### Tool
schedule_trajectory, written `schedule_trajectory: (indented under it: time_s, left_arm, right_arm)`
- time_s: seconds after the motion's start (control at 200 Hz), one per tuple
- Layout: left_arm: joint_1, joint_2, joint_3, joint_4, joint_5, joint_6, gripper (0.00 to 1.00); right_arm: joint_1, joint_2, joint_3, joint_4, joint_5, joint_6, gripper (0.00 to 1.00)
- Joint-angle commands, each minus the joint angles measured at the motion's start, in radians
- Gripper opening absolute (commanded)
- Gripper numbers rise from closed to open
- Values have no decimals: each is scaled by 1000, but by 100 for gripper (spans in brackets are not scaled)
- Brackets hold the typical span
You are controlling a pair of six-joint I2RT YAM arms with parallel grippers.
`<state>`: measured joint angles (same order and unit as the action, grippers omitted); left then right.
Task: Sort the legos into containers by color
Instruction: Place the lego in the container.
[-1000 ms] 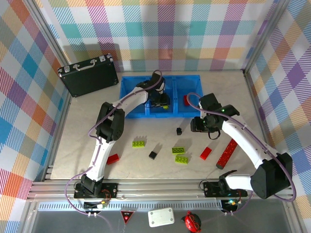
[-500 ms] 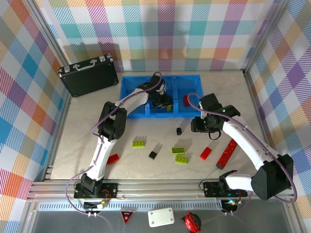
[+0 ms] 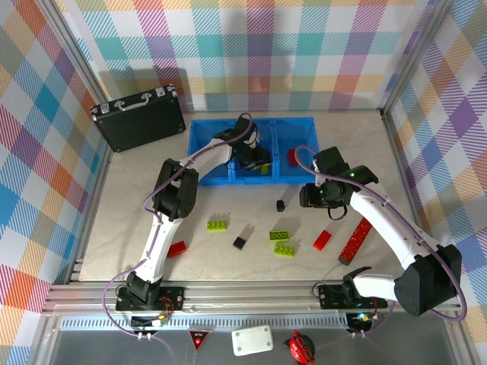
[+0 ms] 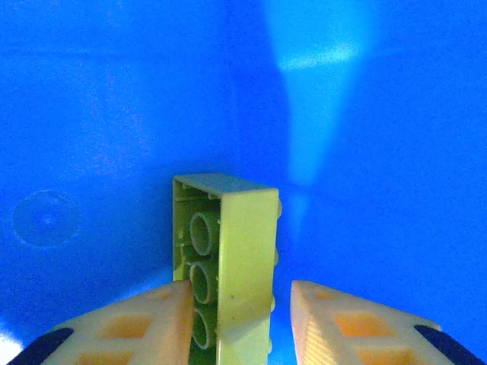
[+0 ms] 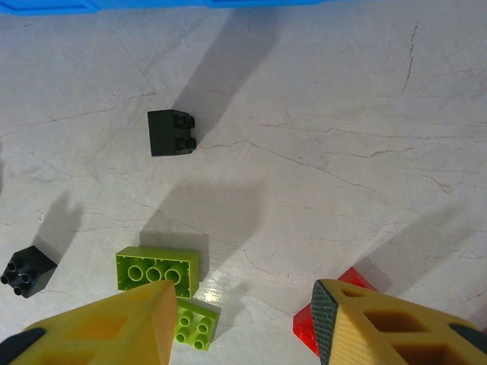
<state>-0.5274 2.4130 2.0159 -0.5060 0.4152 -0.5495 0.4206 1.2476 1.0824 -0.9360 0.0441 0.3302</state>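
The blue bin [image 3: 204, 144] stands at the back, and my left gripper [image 3: 256, 161] reaches down into its middle compartment. In the left wrist view the left gripper [image 4: 240, 293] is open around a lime-green brick [image 4: 242, 243] standing on edge; the left finger touches it, and a gap separates it from the right finger. A red brick [image 3: 292, 157] lies in the right compartment. My right gripper [image 3: 316, 196] hovers open over the table. Below the right gripper [image 5: 243, 293] lie two lime bricks [image 5: 157, 270] [image 5: 195, 322], a red brick [image 5: 332, 307] and a black cube [image 5: 171, 132].
A black briefcase [image 3: 139, 118] sits at the back left. Loose on the table are a lime plate [image 3: 219, 224], a black cube [image 3: 240, 243], a red brick [image 3: 177, 249], a long red bar [image 3: 355, 241] and another black cube [image 5: 27, 270].
The left arm's elbow shifted slightly while its gripper stayed in the middle compartment. The right gripper barely moved.
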Motion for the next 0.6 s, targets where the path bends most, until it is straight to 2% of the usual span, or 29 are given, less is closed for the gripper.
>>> schedule_trajectory:
  time_s: [0.0,0.595]
  left_arm:
    - [3,-56,-30,56,46,-54,39]
    - [6,-138,-150,201,91,-155,37]
  right_arm:
    - [7,-25,-10,-15,-2,16,52]
    - [8,-46,2,-27,-20,23,53]
